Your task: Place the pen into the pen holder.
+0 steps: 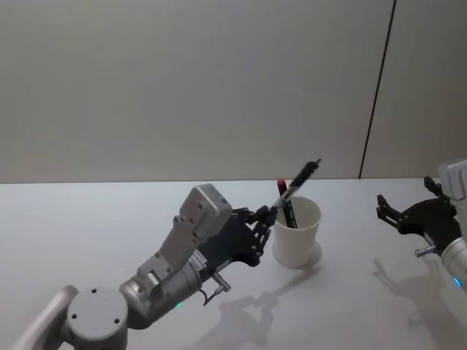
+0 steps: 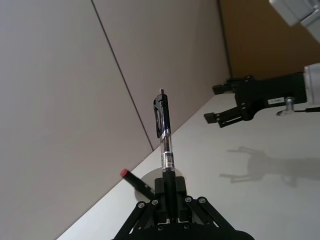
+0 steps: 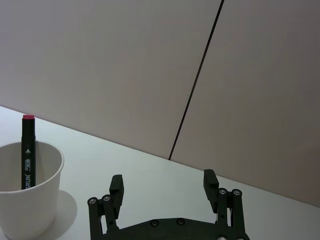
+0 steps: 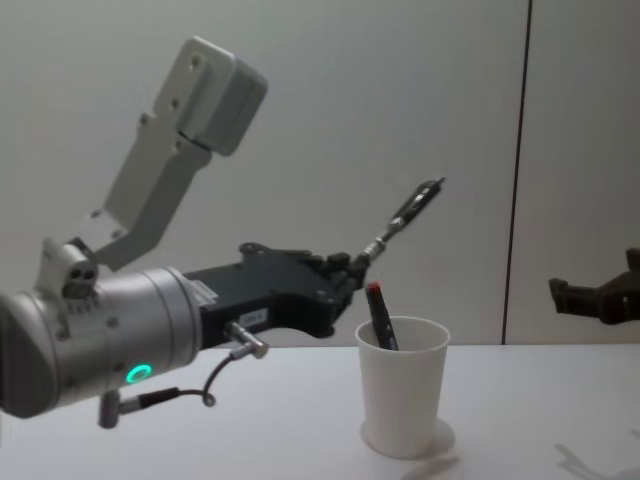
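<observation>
Pen (image 4: 405, 215) clamped in left gripper (image 4: 358, 262), tilted, clip end up-right, above pen holder (image 4: 403, 390); right gripper (image 3: 162, 176) spread, idle.

The table (image 1: 80, 219) was a plain, pale, matt surface that ran back to meet the wall (image 1: 182, 87). A white paper cup (image 1: 298, 239) stood directly on it, upright on its narrower base with its mouth up, a little right of the middle and nearer the far edge than the front. Soft grey shadows (image 1: 244, 317) lay across the bare top in front of the cup.
</observation>
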